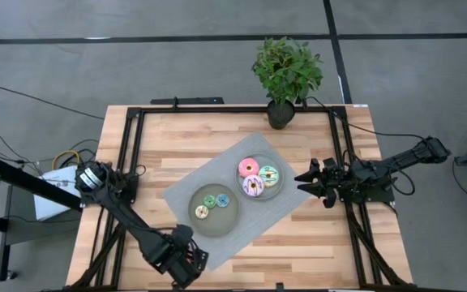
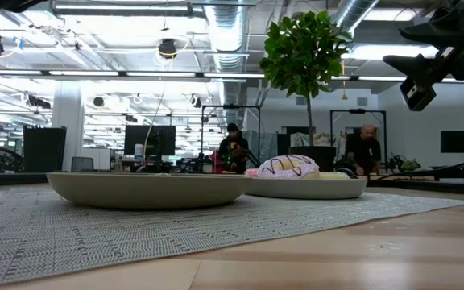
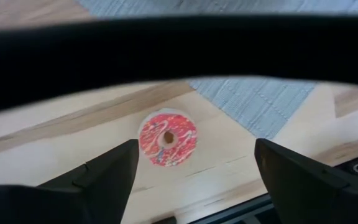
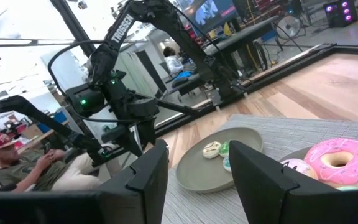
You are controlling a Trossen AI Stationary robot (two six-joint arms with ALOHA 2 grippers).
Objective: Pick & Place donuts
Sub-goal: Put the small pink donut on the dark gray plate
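1. Donuts are mostly sorted already: the pink donut [image 1: 248, 167], the purple-white donut [image 1: 253, 186] and the yellow-green donut [image 1: 268, 173] lie together on the far grey plate [image 1: 260, 195], on the grey mat [image 1: 186, 193].
2. Three tiny ones, the yellow donut [image 1: 203, 212], the green donut [image 1: 210, 200] and the blue donut [image 1: 222, 199], lie on the near grey plate [image 1: 214, 229], which is just beside the far plate on the mat.
3. One is left out, I judge: the red donut [image 3: 168, 139] lies flat on the bare wooden table [image 1: 160, 147], just off the mat's near corner.
4. My left fingers [image 3: 194, 171] hang directly over that red donut, spread wide to either side of it, touching nothing.
5. My right fingers [image 1: 306, 181] wait in the air beside the far plate, on the side away from the near plate, parted and empty.
6. What remains, as I judge it, is to close on the red donut and carry it to the near plate with the other tiny ones.
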